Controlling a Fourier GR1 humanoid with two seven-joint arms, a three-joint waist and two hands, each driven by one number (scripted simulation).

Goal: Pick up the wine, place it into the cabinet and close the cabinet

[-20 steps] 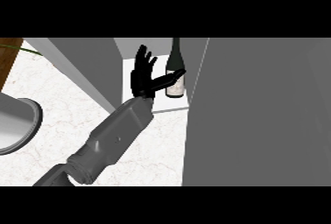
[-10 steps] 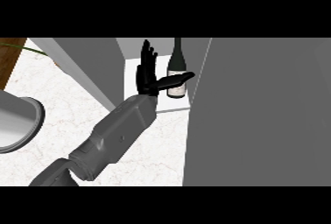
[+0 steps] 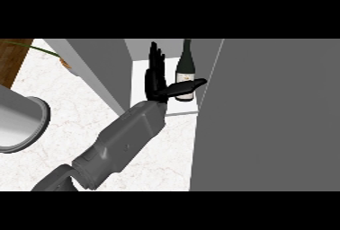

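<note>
The dark wine bottle (image 3: 186, 66) with a pale label stands upright inside the open cabinet (image 3: 181, 109), on its white floor. My left hand (image 3: 156, 83) is raised in the cabinet's opening just left of the bottle. Its fingers are straight and point up, and its thumb sticks out to the right across the bottle's label. The fingers are not curled round the bottle. The cabinet's left side wall shows at an angle. The big grey right door (image 3: 272, 117) fills the right side of the view. My right hand does not show.
A round grey metal pot (image 3: 16, 121) sits on the marble counter (image 3: 60, 99) at the left edge. A wooden panel and a green leaf (image 3: 26, 47) show at the top left.
The left hand's spread fingers have drawn together and straightened, and the hand has shifted slightly right, next to the bottle. The bottle has not moved.
</note>
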